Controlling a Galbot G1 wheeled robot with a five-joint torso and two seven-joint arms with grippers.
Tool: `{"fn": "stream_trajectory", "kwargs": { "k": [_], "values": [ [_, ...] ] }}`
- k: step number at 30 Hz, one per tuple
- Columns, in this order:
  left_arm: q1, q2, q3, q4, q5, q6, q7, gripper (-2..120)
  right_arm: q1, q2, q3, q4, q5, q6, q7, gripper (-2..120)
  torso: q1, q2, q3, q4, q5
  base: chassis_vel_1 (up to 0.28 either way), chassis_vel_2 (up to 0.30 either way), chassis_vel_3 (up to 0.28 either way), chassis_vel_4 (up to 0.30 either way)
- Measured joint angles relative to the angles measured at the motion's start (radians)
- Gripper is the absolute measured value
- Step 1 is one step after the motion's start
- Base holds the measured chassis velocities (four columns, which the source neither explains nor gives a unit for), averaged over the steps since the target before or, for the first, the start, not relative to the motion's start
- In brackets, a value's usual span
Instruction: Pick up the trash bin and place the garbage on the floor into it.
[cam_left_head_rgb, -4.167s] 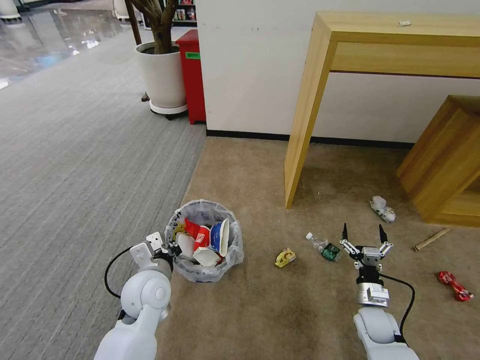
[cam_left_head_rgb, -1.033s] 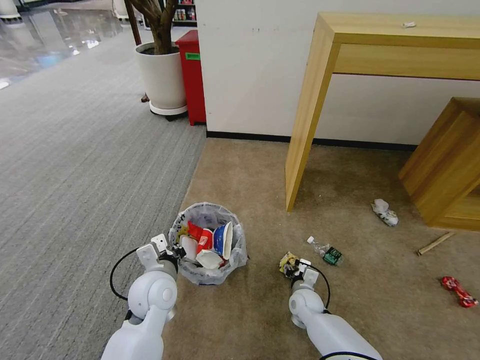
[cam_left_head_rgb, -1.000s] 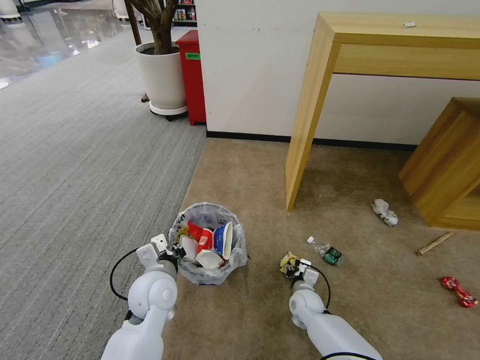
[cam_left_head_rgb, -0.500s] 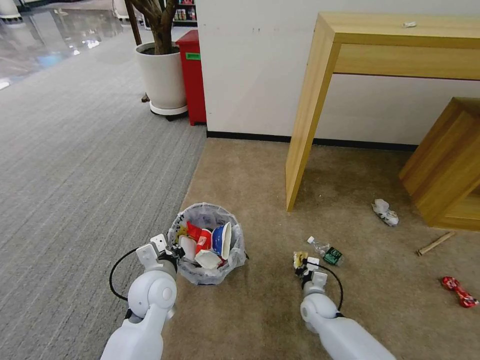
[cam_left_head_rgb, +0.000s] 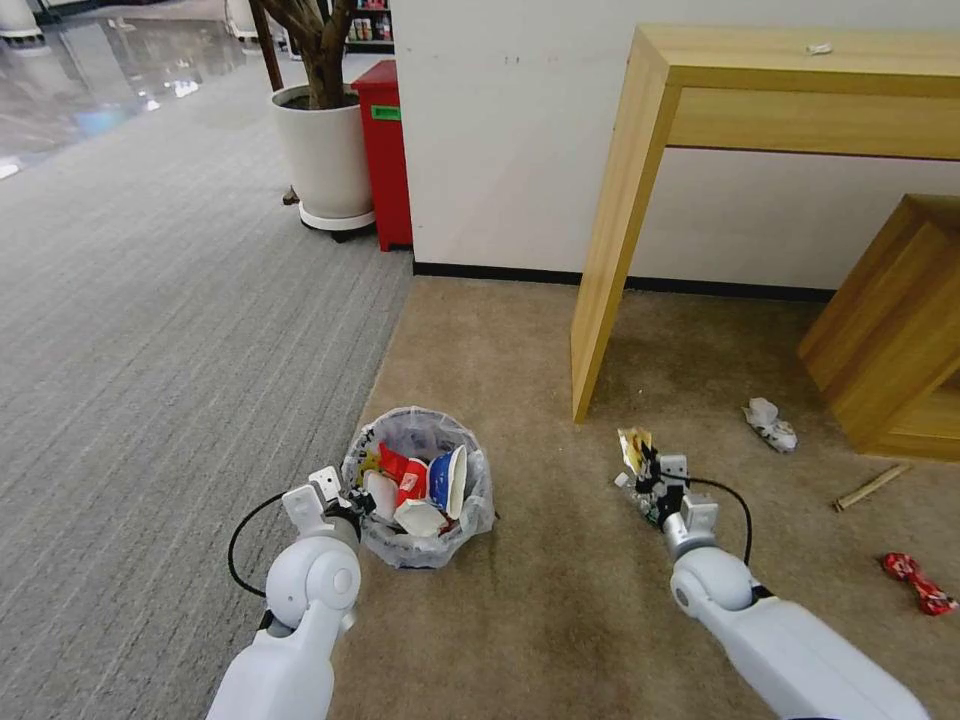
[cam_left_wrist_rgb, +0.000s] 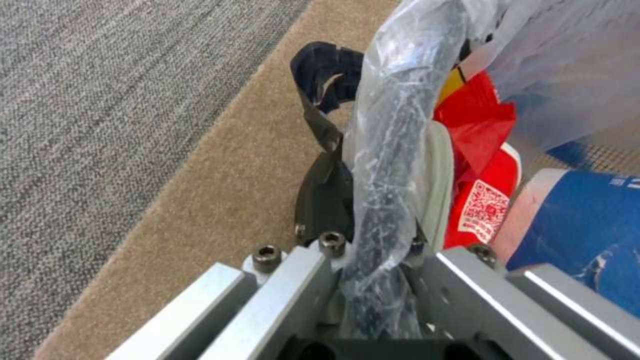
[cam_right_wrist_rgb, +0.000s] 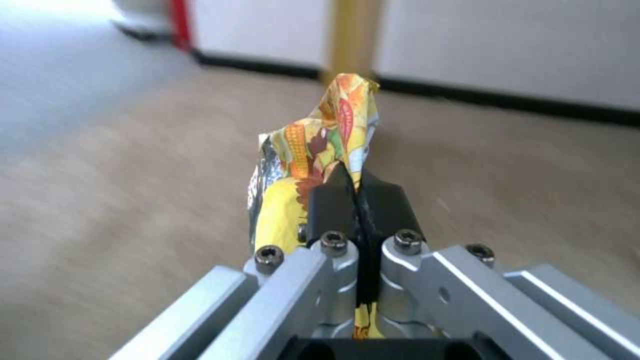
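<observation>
Trash bin (cam_left_head_rgb: 420, 490) stands on the beige floor (cam_left_head_rgb: 560, 620), already holding cups and wrappers, and the left hand (cam_left_wrist_rgb: 373, 210) is pinching its rim together with the plastic liner. Half a second ago the right hand (cam_left_head_rgb: 645, 470) was low at the carpet; now it is raised and has swung to the right, pressed tight on a yellow wrapper (cam_right_wrist_rgb: 320, 150) that hangs above the floor. So this piece is picked up, I judge, but it must travel back left to the bin. A small bottle (cam_left_head_rgb: 628, 487), a tissue (cam_left_head_rgb: 768, 424), a wooden stick (cam_left_head_rgb: 872, 485) and a red wrapper (cam_left_head_rgb: 912, 583) are left on the carpet.
</observation>
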Motion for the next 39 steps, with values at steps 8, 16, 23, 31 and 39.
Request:
{"fn": "stream_trajectory", "kwargs": {
  "k": [8, 16, 23, 31, 39],
  "values": [
    [-0.003, 0.031, 0.002, 0.006, -0.013, 0.003, -0.002, 0, 0.034, -0.093, -0.038, 0.126, 0.151, 0.130, -0.219, 0, 0.000, 0.000, 0.000, 0.0001, 0.0000, 0.000, 0.000, 0.000, 0.000],
    [-0.018, 0.033, 0.016, 0.019, -0.017, 0.007, -0.013, 0, 0.092, -0.166, -0.121, 0.213, 0.257, 0.205, -0.343, 0, 0.000, 0.000, 0.000, 0.0000, 0.0002, 0.000, 0.000, 0.000, 0.000],
    [-0.025, 0.023, 0.029, 0.022, -0.015, 0.012, -0.019, 0, 0.244, -0.193, -0.290, 0.237, 0.304, 0.247, -0.432, 0, 0.000, 0.000, 0.000, 0.0002, -0.0003, 0.000, 0.000, 0.000, 0.000],
    [-0.028, 0.012, 0.030, 0.016, -0.013, 0.016, -0.020, 0, 0.389, -0.172, -0.501, 0.200, 0.316, 0.257, -0.464, 0, 0.000, 0.000, 0.000, 0.0001, -0.0003, 0.000, 0.000, 0.000, 0.000],
    [-0.031, 0.010, 0.028, 0.016, -0.013, 0.017, -0.021, 0, 0.419, -0.151, -0.580, 0.177, 0.313, 0.257, -0.465, 0, 0.000, 0.000, 0.000, 0.0000, -0.0001, 0.000, 0.000, 0.000, 0.000]
  ]
}}
